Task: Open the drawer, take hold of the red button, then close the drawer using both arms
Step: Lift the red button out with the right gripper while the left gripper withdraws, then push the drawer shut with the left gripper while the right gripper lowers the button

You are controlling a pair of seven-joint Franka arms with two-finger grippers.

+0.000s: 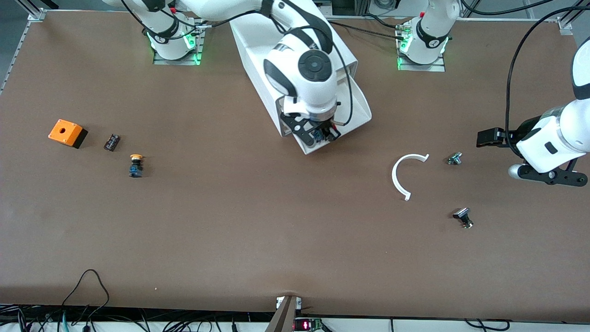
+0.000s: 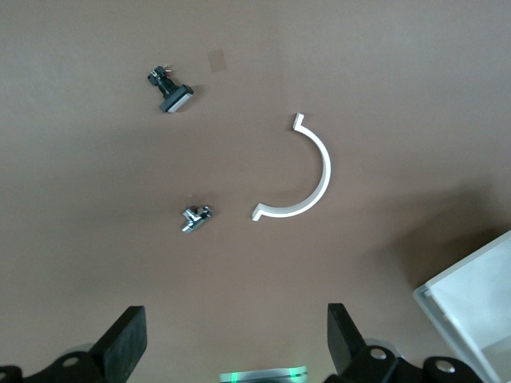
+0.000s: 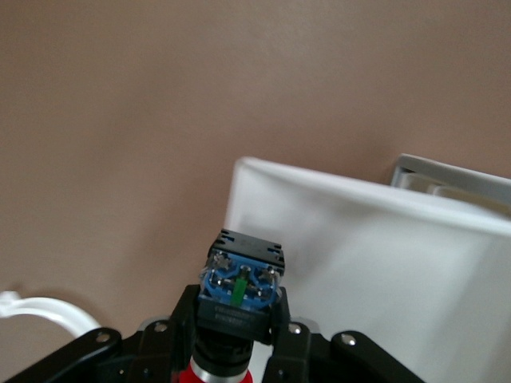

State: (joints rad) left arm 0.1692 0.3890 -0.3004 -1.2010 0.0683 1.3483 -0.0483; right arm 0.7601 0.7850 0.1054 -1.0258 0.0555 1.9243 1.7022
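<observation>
The table (image 1: 230, 240) is a wide brown surface. The white cabinet (image 1: 258, 50) stands on it between the two arm bases, and its drawer (image 1: 362, 108) is pulled out toward the front camera.

The right arm reaches from its base over the cabinet. The right gripper (image 1: 318, 133) hangs directly over the open drawer, at the drawer's front end. In the right wrist view, the right gripper (image 3: 238, 323) has its fingers closed against the black collar of the button (image 3: 239, 291). The red cap sits down between the fingers, and the blue terminal end points away from the wrist. The button is clear of the drawer floor, with the white drawer wall (image 3: 359, 239) just beside it.

The left arm waits toward its own end of the table. The left gripper (image 1: 489, 137) hangs over bare table, well apart from the drawer. In the left wrist view, the fingers (image 2: 124, 339) stand wide apart with nothing between them.

Below the left gripper's view lie three loose items:
- a white curved strip (image 1: 403, 173), between the left gripper and the drawer;
- a small metal part (image 1: 454, 159), near the left gripper;
- a black-and-silver switch part (image 1: 463, 216), nearer to the front camera.

Toward the right arm's end of the table, well apart from both grippers:
- an orange box (image 1: 66, 132);
- a small dark block (image 1: 112, 142) beside it;
- a yellow-capped button (image 1: 135, 166).
</observation>
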